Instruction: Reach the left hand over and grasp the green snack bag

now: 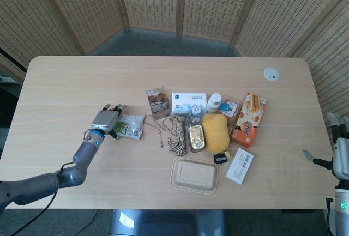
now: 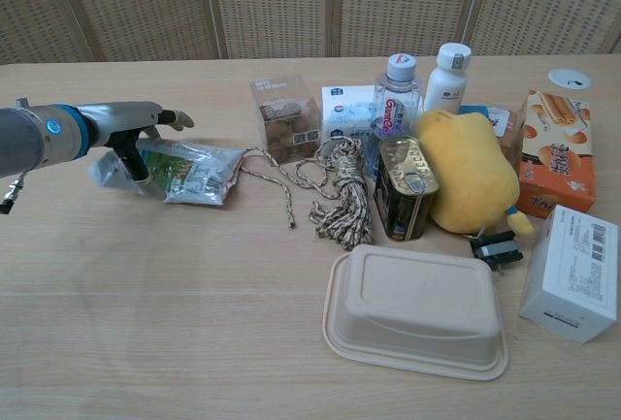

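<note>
Risk: left hand (image 2: 131, 124) hovers over the green snack bag (image 2: 189, 170), fingers apart, holding nothing. Closing early may push the bag along the counter (image 2: 175, 323).

Green-and-silver snack bag (image 2: 184, 170), yellow plush (image 2: 473, 173) — orange biscuit box (image 2: 556, 153), beige clamshell (image 2: 417, 310).

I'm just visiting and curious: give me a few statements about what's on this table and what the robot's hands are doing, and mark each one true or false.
1. The left hand is over the green snack bag. True.
2. The bag is lifted off the table. False: it lies flat on it.
3. The right hand holds a bottle. False: it is open at the table's right edge, holding nothing.
4. The tin can stands beside the yellow plush toy. True.
5. The rope is coiled inside the beige tray. False: it lies on the table, behind the tray.
</note>
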Controlling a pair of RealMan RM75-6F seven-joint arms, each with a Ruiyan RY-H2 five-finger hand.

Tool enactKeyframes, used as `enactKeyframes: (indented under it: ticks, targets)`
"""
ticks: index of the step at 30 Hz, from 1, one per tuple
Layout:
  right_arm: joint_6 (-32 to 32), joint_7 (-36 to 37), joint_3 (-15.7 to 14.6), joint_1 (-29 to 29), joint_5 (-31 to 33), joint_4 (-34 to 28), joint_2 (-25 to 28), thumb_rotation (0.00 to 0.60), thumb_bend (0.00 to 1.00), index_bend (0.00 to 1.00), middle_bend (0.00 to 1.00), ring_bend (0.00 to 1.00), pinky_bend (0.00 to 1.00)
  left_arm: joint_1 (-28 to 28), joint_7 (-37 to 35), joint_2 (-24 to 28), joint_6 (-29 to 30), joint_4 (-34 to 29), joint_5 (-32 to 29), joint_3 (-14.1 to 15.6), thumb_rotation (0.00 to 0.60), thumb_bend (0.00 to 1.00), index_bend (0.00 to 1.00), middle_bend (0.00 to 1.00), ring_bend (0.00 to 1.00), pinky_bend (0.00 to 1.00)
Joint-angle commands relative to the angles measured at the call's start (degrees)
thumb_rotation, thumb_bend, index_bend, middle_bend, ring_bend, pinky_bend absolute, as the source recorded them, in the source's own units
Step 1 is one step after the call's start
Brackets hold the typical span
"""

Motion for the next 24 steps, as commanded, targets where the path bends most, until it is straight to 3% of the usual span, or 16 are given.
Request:
enactKeyframes:
  ticks: [1, 5, 10, 14, 24]
  targets:
    - [0.6, 0.7, 0.2, -0.1, -0.8, 0.5, -0.1, 0.555, 0.0, 0.0, 0.0, 0.0, 0.0, -0.2, 0.2, -1.4, 1.4, 0.8, -0.7, -0.4, 0.6, 0.18, 0.39, 0.4, 0.74, 0.28]
    - [0.6, 1.2, 0.5, 0.0, -1.5, 1.0, -0.1, 0.554, 0.0, 0.0, 0.0, 0.0, 0.0, 0.6, -1.1, -2.5, 3.3, 1.2, 0.5, -0.9, 0.6, 0.23, 0.62, 0.66, 0.89, 0.5]
    - [0.1, 1.8, 0.5, 0.2, -1.7, 1.3, -0.5, 0.553, 0.0, 0.0, 0.0, 0.0, 0.0, 1.5, -2.4, -2.6, 3.7, 0.8, 0.9, -1.5, 0.6, 0.25, 0.67, 0.86, 0.99, 0.64]
    - [0.1, 2.2, 0.6, 0.1, -1.7, 1.6, -0.7, 0.552, 0.0, 0.0, 0.0, 0.0, 0.0, 2.7, -5.5, -0.9, 5.4, -1.9, 2.5, -3.3, 0.6, 0.25, 0.69, 0.88, 1.0, 0.68]
    - [-0.2, 3.7, 0.2, 0.0, -2.8, 2.3, -1.5, 0.554, 0.0, 0.0, 0.0, 0.0, 0.0, 7.8, -12.2, 13.9, 13.9, -22.3, 10.3, -8.4, 0.6, 0.24, 0.64, 0.84, 0.99, 0.68]
